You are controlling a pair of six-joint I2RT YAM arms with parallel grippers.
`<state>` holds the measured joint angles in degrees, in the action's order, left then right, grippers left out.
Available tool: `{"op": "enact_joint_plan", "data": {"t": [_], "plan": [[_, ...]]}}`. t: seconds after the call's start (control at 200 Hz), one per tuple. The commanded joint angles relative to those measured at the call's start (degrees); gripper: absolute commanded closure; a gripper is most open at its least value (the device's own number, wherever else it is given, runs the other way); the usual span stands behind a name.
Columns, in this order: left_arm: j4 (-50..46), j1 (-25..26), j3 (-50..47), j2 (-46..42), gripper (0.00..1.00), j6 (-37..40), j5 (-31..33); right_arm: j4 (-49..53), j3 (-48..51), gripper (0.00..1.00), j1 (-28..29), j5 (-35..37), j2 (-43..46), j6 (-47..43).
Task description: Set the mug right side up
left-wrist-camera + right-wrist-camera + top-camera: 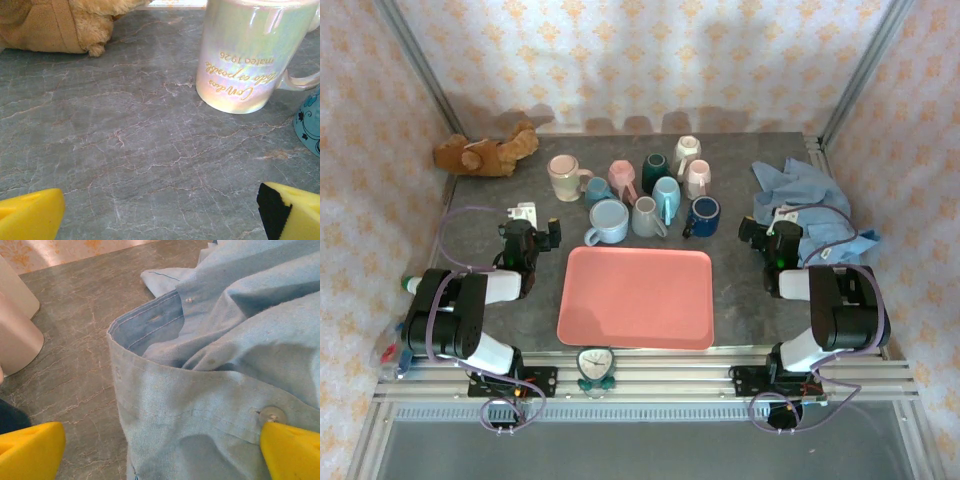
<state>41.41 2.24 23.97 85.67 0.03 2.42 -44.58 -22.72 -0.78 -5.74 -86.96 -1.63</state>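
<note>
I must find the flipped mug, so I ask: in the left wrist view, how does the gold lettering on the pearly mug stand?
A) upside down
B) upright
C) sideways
A: the gold lettering on the pearly mug reads inverted, while the mug stands on the grey table.

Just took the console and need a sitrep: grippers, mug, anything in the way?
Left gripper fingers open, empty. Right gripper fingers open, blue shirt right in front. Pearly mug upside down ahead of left, untouched. Teddy bear nearby, apart.
</note>
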Motion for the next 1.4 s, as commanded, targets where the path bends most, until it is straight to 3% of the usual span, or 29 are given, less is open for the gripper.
{"op": "enact_joint_plan", "data": {"t": [0.0, 0.771, 0.891, 1.081, 1.211, 1.396], "plan": [[0.16, -0.07, 1.00, 0.18, 0.00, 1.06, 1.28, -0.39, -1.19, 0.01, 0.07, 1.70, -0.37, -0.84], [0.72, -0.04, 0.82, 0.07, 0.00, 1.07, 1.28, -0.23, -1.30, 0.00, 0.14, 1.10, -0.02, -1.03], [-7.74, 0.08, 3.05, -5.81, 0.00, 0.46, 3.02, 15.21, -6.85, 0.07, 0.46, 1.47, 6.39, -0.90], [-23.82, 1.41, 7.69, -17.57, 0.00, 0.07, 2.93, 37.19, -13.49, 0.12, 0.42, 1.57, 18.70, 9.17], [-32.72, 1.53, 12.46, -23.47, 0.00, -0.16, -1.78, 52.71, -18.64, 0.20, 0.59, 0.26, 24.24, 19.71], [-45.58, 1.52, 20.89, -28.63, 0.00, -3.54, -10.39, 65.83, -21.74, 0.29, 3.67, -2.36, 29.41, 34.63]]}}
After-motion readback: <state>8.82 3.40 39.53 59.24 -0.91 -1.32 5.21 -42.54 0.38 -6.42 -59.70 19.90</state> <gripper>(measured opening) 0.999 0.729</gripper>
